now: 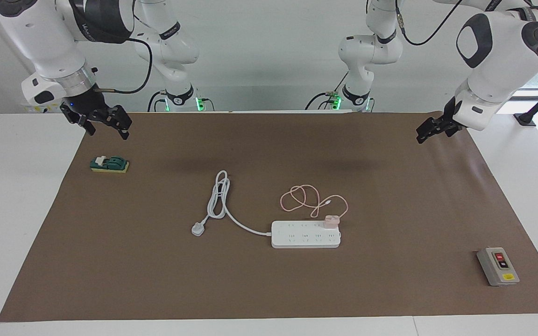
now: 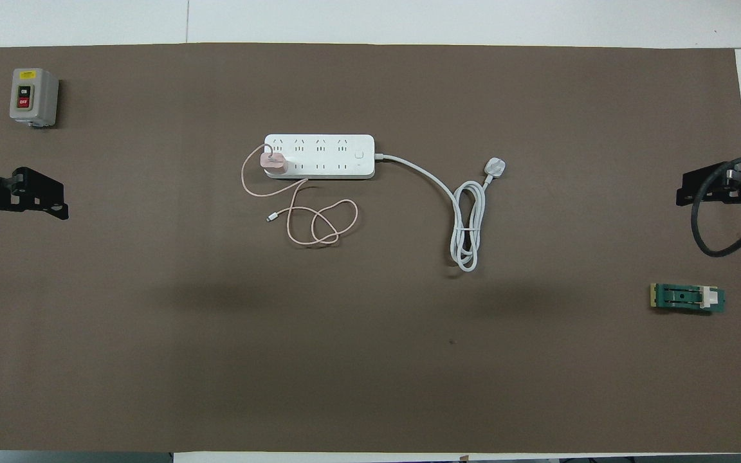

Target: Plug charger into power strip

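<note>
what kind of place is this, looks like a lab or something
Most likely a robotics lab: two white arms mounted at a table covered with a brown mat, and test items laid out on it, such as a power strip and a grey switch box.

The charger (image 1: pixel 331 221) sits plugged into the power strip (image 1: pixel 305 234) at its end toward the left arm, its pink cable (image 1: pixel 307 199) looped on the brown mat (image 1: pixel 269 280) just nearer the robots. The strip's thick cord (image 1: pixel 222 198) curls away toward the right arm's end, its plug (image 1: pixel 197 229) lying loose. Both arms hang up in the air with jaws apart and empty: the left gripper (image 1: pixel 430 129) over the mat's edge, the right gripper (image 1: pixel 105 125) above a green block (image 1: pixel 109 164), while a grey switch box (image 1: pixel 498 266) rests well apart.
</note>
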